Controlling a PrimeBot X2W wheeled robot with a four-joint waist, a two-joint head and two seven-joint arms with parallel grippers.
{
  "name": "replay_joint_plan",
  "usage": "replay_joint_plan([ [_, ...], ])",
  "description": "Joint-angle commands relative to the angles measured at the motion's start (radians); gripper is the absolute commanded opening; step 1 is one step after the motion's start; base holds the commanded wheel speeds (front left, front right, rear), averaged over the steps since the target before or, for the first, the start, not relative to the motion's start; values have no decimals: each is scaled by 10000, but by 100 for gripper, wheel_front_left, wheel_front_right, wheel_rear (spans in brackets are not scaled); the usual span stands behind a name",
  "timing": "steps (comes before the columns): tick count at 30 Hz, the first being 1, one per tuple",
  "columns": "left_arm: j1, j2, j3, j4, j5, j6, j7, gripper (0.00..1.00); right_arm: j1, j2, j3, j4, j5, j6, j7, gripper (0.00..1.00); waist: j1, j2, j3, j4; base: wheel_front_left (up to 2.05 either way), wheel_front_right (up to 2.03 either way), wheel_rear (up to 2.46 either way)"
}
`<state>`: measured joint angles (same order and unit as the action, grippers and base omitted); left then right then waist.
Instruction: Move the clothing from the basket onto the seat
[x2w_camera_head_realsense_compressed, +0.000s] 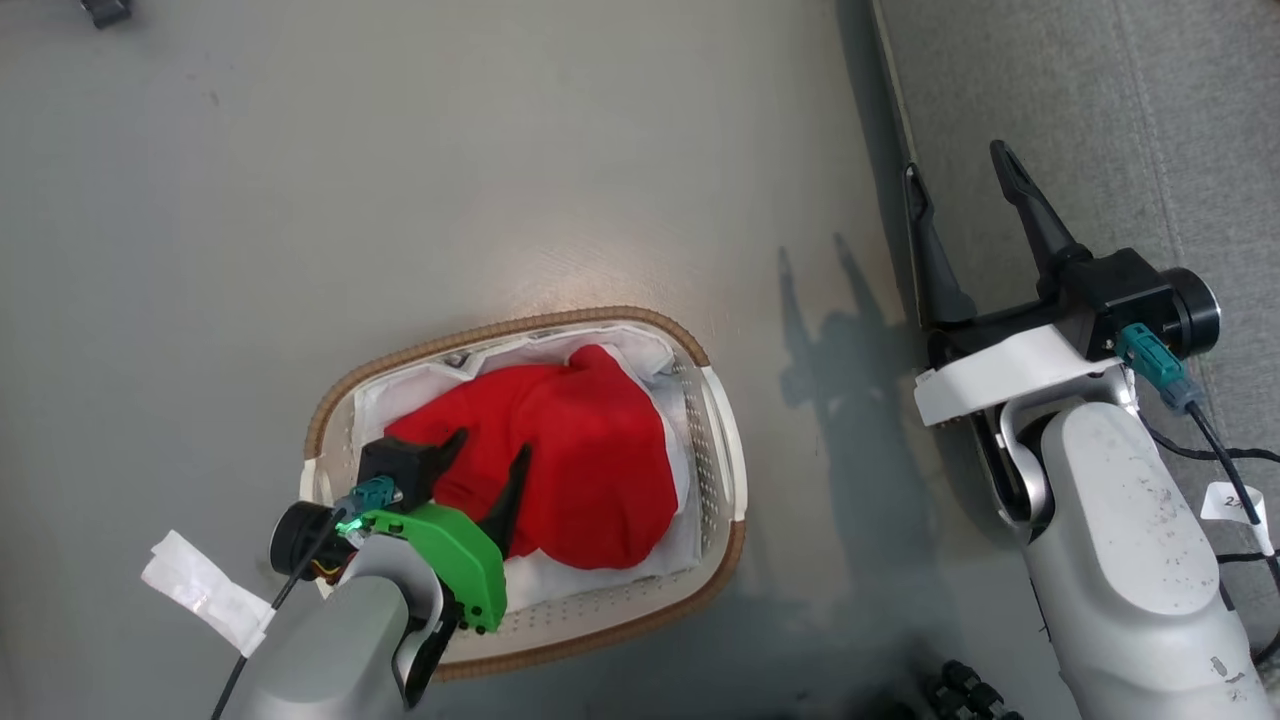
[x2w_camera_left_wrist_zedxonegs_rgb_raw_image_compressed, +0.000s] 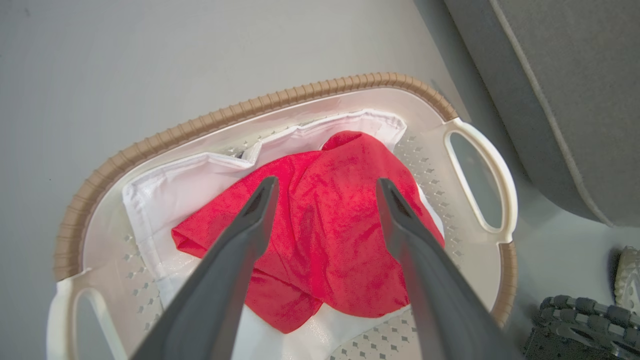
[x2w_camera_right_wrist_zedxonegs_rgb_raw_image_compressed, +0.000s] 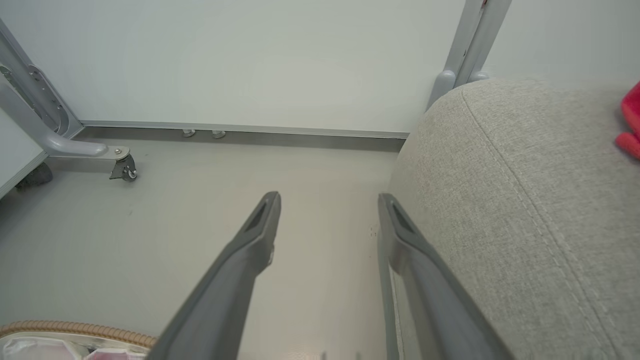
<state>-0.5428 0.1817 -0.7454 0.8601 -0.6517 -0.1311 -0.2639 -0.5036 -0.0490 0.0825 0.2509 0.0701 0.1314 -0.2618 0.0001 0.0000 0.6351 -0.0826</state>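
The clothing (x2w_camera_head_realsense_compressed: 590, 470), a crumpled bright red fabric, lies in the basket (x2w_camera_head_realsense_compressed: 500, 330) on its white liner. In the left wrist view the clothing (x2w_camera_left_wrist_zedxonegs_rgb_raw_image_compressed: 325, 235) bulges between my two dark fingers inside the basket (x2w_camera_left_wrist_zedxonegs_rgb_raw_image_compressed: 200, 125). My left gripper (x2w_camera_head_realsense_compressed: 492, 445) (x2w_camera_left_wrist_zedxonegs_rgb_raw_image_compressed: 326, 182) hangs open just over the fabric, gripping nothing; I cannot tell if the tips touch it. Up to the right, my right gripper (x2w_camera_head_realsense_compressed: 955, 162) (x2w_camera_right_wrist_zedxonegs_rgb_raw_image_compressed: 328, 196) stands open and empty at the edge of the grey seat (x2w_camera_head_realsense_compressed: 1100, 100) (x2w_camera_right_wrist_zedxonegs_rgb_raw_image_compressed: 500, 200). A bit of red fabric (x2w_camera_right_wrist_zedxonegs_rgb_raw_image_compressed: 631, 125) lies on the seat at the right wrist view's edge.
The basket stands on a grey floor (x2w_camera_head_realsense_compressed: 400, 150) left of the seat (x2w_camera_left_wrist_zedxonegs_rgb_raw_image_compressed: 575, 75). A metal frame leg with a caster (x2w_camera_right_wrist_zedxonegs_rgb_raw_image_compressed: 120, 167) and a pale wall (x2w_camera_right_wrist_zedxonegs_rgb_raw_image_compressed: 250, 60) lie beyond. Dark wheel treads (x2w_camera_left_wrist_zedxonegs_rgb_raw_image_compressed: 575, 325) show near the basket. A basket rim (x2w_camera_right_wrist_zedxonegs_rgb_raw_image_compressed: 75, 330) shows low in the right wrist view.
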Motion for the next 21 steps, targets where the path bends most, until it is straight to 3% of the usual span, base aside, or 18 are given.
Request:
replay_joint_plan([
  [1, -315, 135, -216, 258, -173, 7, 1, 100, -136, -35, 10, -81, -33, -14, -46, 100, -1, 0, 927, -282, 0, 0, 0],
  [9, -1306, 210, -1678, 1140, -580, 7, 1, 100, -236, -33, -56, -439, -99, -14, -47, 100, -1, 0, 1770, -341, 0, 0, 0],
  [21, -2686, 121, -2835, 1669, -1287, 7, 1, 100, -359, -35, -48, -993, -135, -14, -47, 100, -1, 0, 2784, -517, 0, 0, 0],
])
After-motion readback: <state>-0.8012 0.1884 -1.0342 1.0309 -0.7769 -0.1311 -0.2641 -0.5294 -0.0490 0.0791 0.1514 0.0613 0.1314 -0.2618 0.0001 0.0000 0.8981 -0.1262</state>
